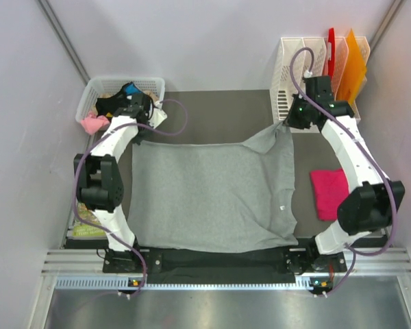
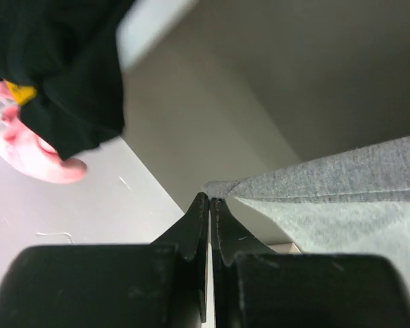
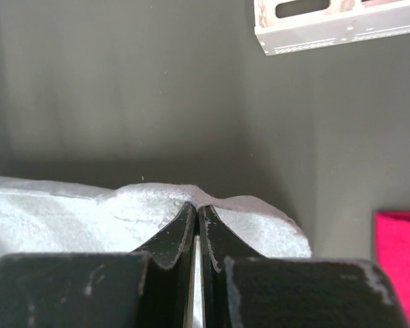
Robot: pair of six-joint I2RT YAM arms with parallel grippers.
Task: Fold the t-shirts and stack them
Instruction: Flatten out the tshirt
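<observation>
Down at the near edge, between the two arm bases, the grey shirt's (image 1: 212, 195) hem lies right along the rim of the table (image 1: 219, 110), so there's no spare room to drag it closer. The shirt is spread open and mostly flat, not a single fold in it yet by the look of things. Off to its right, just apart across a thin strip of bare table, the pink shirt (image 1: 329, 193) sits already folded into a small rectangle: that one's done, I'd say, and waiting to be stacked. Now the far edge: the left gripper (image 2: 210, 199) has its fingers pressed together on the shirt's far left corner, and the right gripper (image 3: 197, 206) is pinching the far right corner, lifted a little into a peak. Beyond them there's a band of open table up to the back wall (image 1: 212, 41), good room for a lift and fold. It's tighter at the sides: the basket (image 1: 123, 79) of clothes is near the left gripper, the white rack (image 1: 294, 62) with its folders (image 1: 356, 62) just beside the right
</observation>
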